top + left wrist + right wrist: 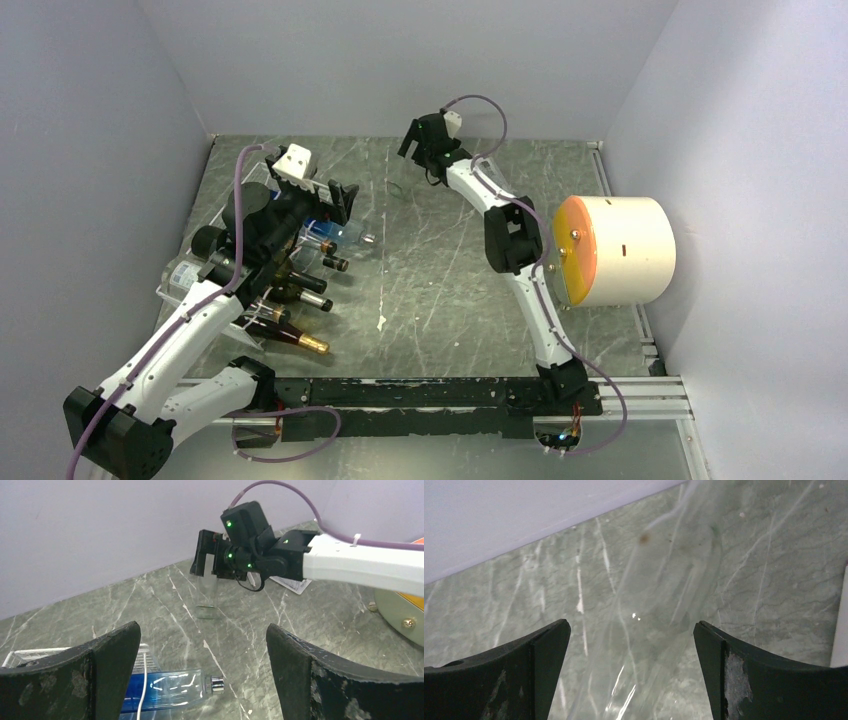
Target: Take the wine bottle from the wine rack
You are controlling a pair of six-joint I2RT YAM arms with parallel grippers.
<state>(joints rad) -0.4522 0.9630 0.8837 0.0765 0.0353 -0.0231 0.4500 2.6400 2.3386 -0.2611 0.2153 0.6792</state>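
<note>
Wine rack (pixel 35 655) sits at 9 o'clock on the table (pixel 450 290). Dark bottles (pixel 290 335) lie in its nearer rows and a blue bottle (pixel 170 685) lies in a farther row, cap toward 3 o'clock. Left gripper (pixel 202 627) hovers above the blue bottle, fingers apart, holding nothing. At 12 o'clock a clear bottle (pixel 206 597) stands upright off the rack. Right gripper (pixel 631 624) is at its top, fingers spread wide, not clamped.

Smooth, faintly glossy marble-veined tabletop (pixel 440 290), white wire wine rack (pixel 30 656), glossy dark glass bottles (pixel 290 335) with gold foil tops, clear blue bottle (pixel 170 685) with shiny metal cap (pixel 216 684), matt black scuffed jaws
</note>
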